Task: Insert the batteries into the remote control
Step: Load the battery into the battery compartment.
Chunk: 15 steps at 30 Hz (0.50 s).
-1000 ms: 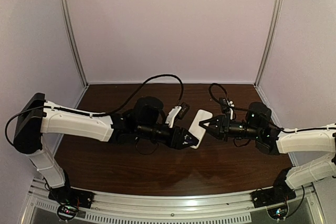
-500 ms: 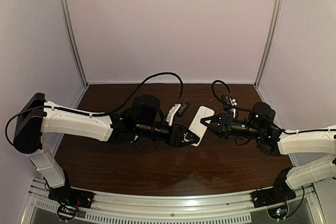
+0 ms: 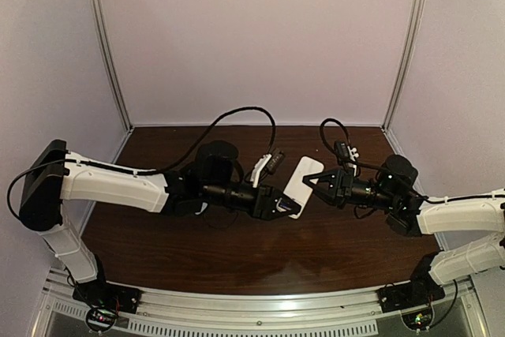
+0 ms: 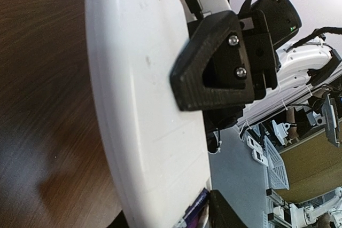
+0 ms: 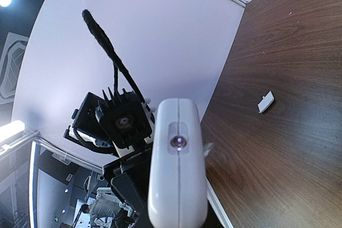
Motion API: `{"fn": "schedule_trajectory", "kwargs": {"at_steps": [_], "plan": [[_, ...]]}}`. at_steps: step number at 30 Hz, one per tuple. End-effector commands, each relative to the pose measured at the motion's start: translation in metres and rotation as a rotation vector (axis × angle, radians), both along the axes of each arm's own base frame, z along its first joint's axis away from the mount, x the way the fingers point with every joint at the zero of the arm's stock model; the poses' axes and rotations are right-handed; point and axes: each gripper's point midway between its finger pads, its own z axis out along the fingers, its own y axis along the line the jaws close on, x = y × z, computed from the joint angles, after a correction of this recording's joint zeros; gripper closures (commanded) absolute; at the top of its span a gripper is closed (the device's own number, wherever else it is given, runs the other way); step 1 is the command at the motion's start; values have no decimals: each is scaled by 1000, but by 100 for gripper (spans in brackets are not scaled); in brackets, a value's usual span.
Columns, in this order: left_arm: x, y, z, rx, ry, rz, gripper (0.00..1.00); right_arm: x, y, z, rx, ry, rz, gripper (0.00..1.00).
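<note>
Above the middle of the table (image 3: 237, 262), my right gripper (image 3: 318, 182) clamps the remote control (image 3: 302, 185) by one end, clear of the wood. Over the last second my left gripper (image 3: 282, 207) has narrowed at the other end, likely seating a battery (image 4: 195, 213). I cannot tell whether it grips it. I count one remote, one battery showing, and one small white piece (image 5: 265, 101) on the table.

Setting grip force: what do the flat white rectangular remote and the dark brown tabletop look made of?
The flat white rectangular remote: likely moulded plastic, smooth satin; soft highlights, rounded edges, faint scuffs. The dark brown tabletop: wood or wood-grain laminate, slightly glossy; grain streaks show, but which it is stays open.
</note>
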Motion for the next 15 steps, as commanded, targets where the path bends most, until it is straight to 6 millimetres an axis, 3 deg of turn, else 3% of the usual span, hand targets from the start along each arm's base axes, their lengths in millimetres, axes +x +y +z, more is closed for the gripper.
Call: {"fn": "schedule_trajectory", "kwargs": {"at_steps": [1, 15], "plan": [[22, 30, -67, 197, 95, 109, 74, -26, -1, 55, 148, -130, 111, 100], [32, 37, -69, 213, 94, 145, 76, -26, 0, 51, 128, -130, 111, 100]]}}
